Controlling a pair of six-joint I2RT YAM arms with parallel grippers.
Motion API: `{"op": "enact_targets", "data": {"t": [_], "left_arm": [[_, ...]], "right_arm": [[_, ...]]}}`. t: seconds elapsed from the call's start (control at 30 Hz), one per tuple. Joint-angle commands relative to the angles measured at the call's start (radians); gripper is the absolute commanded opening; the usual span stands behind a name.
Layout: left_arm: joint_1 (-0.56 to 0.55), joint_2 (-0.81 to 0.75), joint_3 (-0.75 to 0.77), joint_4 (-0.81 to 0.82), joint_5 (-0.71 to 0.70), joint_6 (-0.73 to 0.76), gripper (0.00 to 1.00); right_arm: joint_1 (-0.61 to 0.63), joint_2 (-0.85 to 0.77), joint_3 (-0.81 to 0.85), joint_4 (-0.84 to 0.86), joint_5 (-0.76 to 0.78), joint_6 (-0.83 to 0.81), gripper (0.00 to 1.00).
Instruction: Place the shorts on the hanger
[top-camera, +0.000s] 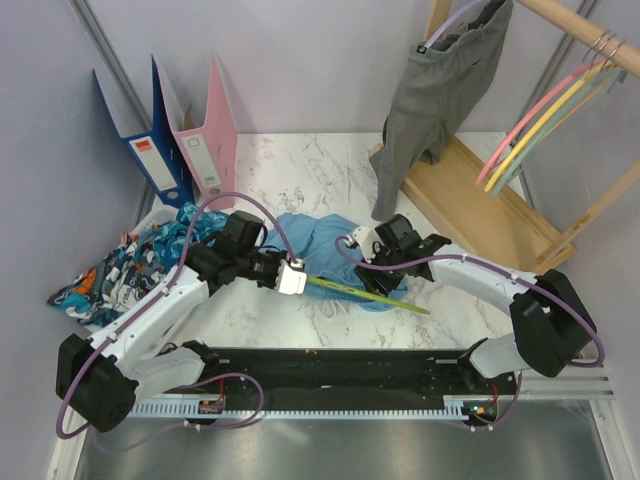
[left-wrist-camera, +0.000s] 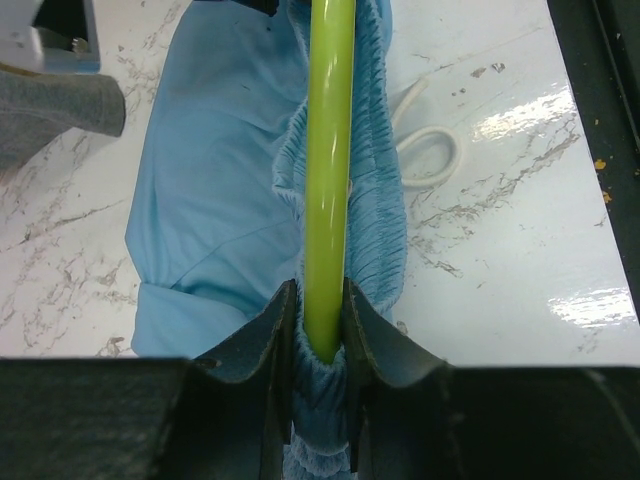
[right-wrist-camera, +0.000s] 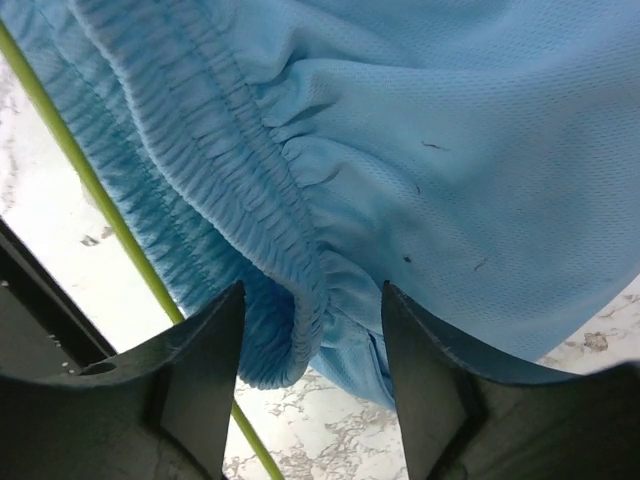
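The light blue shorts (top-camera: 320, 245) lie bunched on the marble table between the two arms. The lime hanger (top-camera: 365, 292) runs from my left gripper (top-camera: 293, 277) to the right, over the shorts' front edge. In the left wrist view the left gripper (left-wrist-camera: 320, 300) is shut on the lime hanger bar (left-wrist-camera: 330, 150), with the elastic waistband (left-wrist-camera: 375, 200) bunched around the bar. The white drawstring (left-wrist-camera: 430, 150) lies on the table beside it. My right gripper (top-camera: 378, 258) is open; its jaws (right-wrist-camera: 312, 330) stand either side of the shorts' waistband (right-wrist-camera: 250, 220), with the hanger bar (right-wrist-camera: 100, 200) at the left.
A grey garment (top-camera: 440, 90) hangs on the wooden rack (top-camera: 480, 190) at the back right, with pink and orange-yellow hangers (top-camera: 535, 125) on its rail. Patterned clothes (top-camera: 130, 265) fill a bin at the left. Blue and pink binders (top-camera: 180, 130) stand at the back left.
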Motion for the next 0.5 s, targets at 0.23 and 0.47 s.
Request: {"op": "enact_targets", "data": {"t": [0.23,0.47], "left_arm": [[0.036,-0.032,0.045,0.014,0.006,-0.141,0.02],[0.203,-0.095,0.041,-0.085,0.056,-0.075,0.02]], "right_arm": [[-0.014,-0.053,-0.044,0.022,0.240,-0.073,0.05],[-0.154,-0.150,-0.073,-0.050,0.231,-0.157,0.00]]}}
